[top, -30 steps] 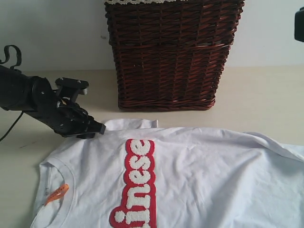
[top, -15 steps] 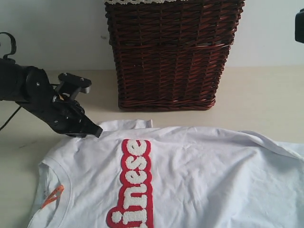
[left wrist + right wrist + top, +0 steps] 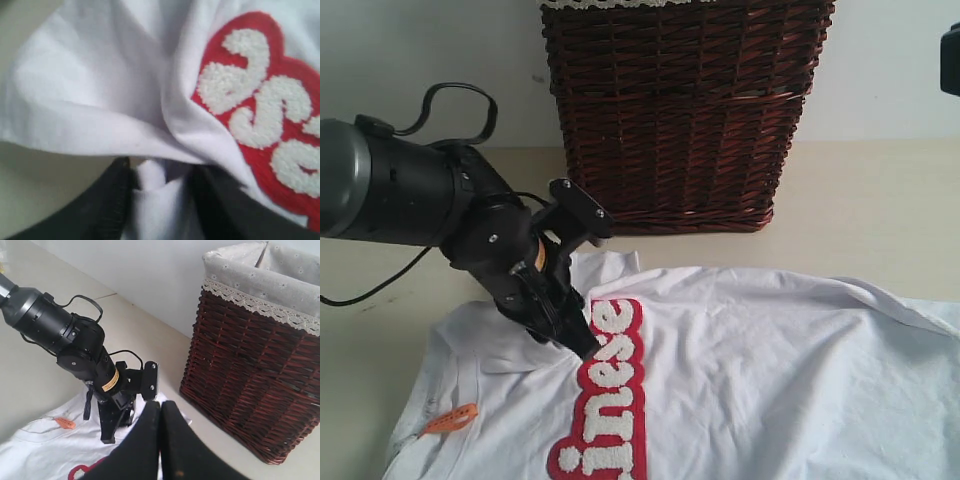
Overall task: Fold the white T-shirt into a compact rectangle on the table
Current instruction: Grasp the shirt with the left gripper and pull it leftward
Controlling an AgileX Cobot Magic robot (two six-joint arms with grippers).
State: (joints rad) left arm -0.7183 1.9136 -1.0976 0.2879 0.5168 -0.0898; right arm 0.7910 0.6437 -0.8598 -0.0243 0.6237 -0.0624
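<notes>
The white T-shirt (image 3: 750, 370) lies spread on the table (image 3: 880, 200), its red-outlined letters (image 3: 610, 400) running toward the near edge and its orange tag (image 3: 450, 418) at the collar. My left gripper (image 3: 578, 345) sits on the shirt's upper left part beside the letters. In the left wrist view a bunched fold of the white T-shirt (image 3: 100, 90) lies loose between the black fingers (image 3: 107, 200) of the left gripper (image 3: 160, 180). My right gripper (image 3: 160, 405) hovers above the scene, shut and holding nothing.
A tall dark wicker basket (image 3: 680, 110) with a lace-trimmed liner stands at the back, just behind the shirt; it is also in the right wrist view as the basket (image 3: 255, 365). Bare beige table lies left of the shirt and right of the basket.
The left arm has swung right from the shirt's edge onto the shirt, dragging the shoulder cloth over toward the letters. The collar and tag shifted. The right gripper stayed shut.
</notes>
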